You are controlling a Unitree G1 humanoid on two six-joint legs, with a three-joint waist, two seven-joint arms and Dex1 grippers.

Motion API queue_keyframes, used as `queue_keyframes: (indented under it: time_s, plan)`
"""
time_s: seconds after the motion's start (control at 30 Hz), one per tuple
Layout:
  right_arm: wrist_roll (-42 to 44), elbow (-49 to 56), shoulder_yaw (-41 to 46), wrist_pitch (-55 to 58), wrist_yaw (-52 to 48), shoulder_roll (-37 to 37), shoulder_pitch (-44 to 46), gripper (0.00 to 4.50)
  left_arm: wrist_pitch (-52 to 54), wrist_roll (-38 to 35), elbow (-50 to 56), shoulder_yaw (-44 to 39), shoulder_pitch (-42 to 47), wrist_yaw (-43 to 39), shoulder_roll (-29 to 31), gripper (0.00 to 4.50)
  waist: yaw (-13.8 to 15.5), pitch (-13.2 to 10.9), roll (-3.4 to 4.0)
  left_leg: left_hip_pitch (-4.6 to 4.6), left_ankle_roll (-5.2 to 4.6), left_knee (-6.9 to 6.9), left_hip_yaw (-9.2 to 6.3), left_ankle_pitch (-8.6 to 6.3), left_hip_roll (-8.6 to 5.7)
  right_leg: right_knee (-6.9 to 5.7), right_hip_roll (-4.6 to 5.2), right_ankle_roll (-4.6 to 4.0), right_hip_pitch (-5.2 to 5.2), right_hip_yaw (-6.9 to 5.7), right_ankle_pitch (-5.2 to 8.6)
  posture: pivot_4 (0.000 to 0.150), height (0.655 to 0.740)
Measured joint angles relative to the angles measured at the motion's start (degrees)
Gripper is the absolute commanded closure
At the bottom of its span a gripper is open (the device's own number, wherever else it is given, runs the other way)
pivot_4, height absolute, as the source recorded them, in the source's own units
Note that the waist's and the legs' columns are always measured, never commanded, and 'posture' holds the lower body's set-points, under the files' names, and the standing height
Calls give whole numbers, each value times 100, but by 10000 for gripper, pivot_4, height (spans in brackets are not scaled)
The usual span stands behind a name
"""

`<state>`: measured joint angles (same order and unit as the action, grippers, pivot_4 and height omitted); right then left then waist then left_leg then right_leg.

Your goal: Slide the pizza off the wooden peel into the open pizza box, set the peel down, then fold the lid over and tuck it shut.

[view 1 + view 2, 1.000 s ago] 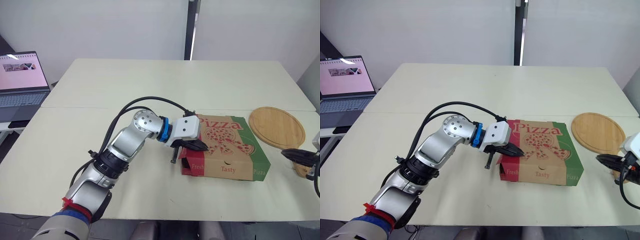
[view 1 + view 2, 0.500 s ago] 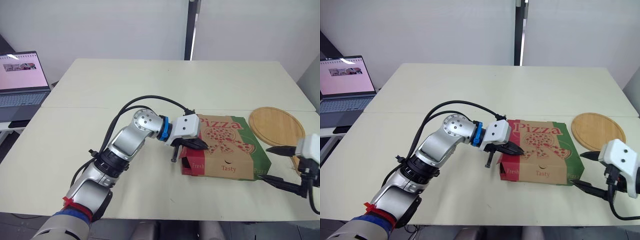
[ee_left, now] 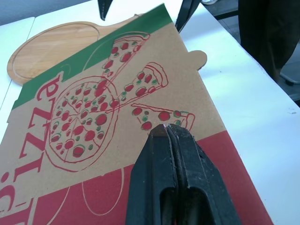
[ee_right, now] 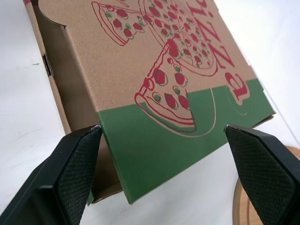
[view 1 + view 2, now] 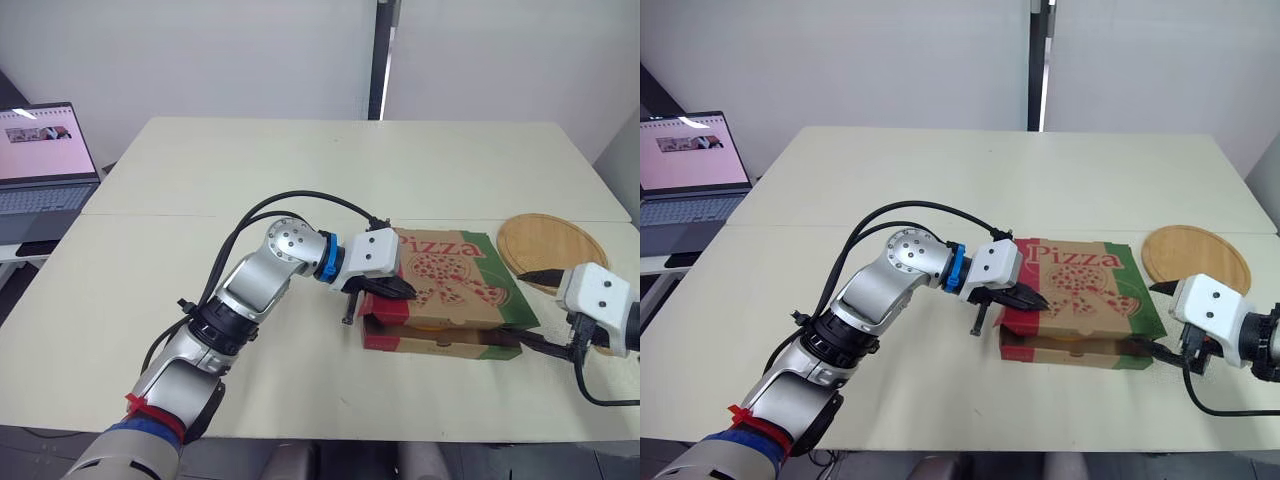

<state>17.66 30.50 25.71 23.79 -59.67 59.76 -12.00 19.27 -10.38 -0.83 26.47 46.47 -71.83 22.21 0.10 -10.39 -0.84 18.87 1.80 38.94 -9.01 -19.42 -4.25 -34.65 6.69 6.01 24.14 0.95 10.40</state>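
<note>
- My left pincer (image 5: 400,290) is pinched shut, tips resting on the pizza box (image 5: 445,300) lid near its 9 o'clock edge.
- My right pincer (image 5: 528,308) is spread wide, straddling the 3 o'clock corner, and it's nearer the gaping front edge, which runs 9-to-3.
- The peel (image 5: 553,250) lies flat on the counter (image 5: 250,170) at 2 o'clock.

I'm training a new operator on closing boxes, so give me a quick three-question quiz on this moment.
1. True or false: the left gripper is shut.
2. Fill in: the right gripper is ___ around the green corner of the lid of the pizza box.
3. The peel lies: A) on the table beside the box; B) inside the box; C) on the lid.
Key: 1 true; 2 open; 3 A.
</note>
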Motion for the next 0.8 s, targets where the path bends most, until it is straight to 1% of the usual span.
queue_keyframes:
  time_s: [0.23, 0.63, 0.7, 0.8]
  plan:
    - [-63, 38, -10, 45, 4, -145, -103, 128, 11, 16, 180, 67, -53, -137, 30, 45000, -1, 0, 0, 0, -3, 0, 0, -1, 0, 0, 0, -9, 0, 0, -5, 1500, 7400]
    - [-24, 304, -58, 390, 122, -301, -319, 128, -221, 333, 290, 280, -248, -138, 115, 45000, 0, 1, 2, -2, -8, 0, -1, -5, 0, -1, -1, -9, -1, 0, -5, 1500, 7400]
    - [253, 318, 97, 736, 141, -400, -283, 128, -226, 357, 290, 281, -248, -137, 113, 45000, 0, 1, 2, -2, -9, 0, -1, -5, 0, -1, -1, -10, -1, 0, -6, 1500, 7400]
    - [770, 302, 632, 1367, 127, -435, -262, 128, -235, 374, 286, 281, -247, -133, 110, 45000, 6, 2, 3, -2, -12, 0, -2, -6, 0, -1, -1, -13, -2, 0, -7, 1500, 7400]
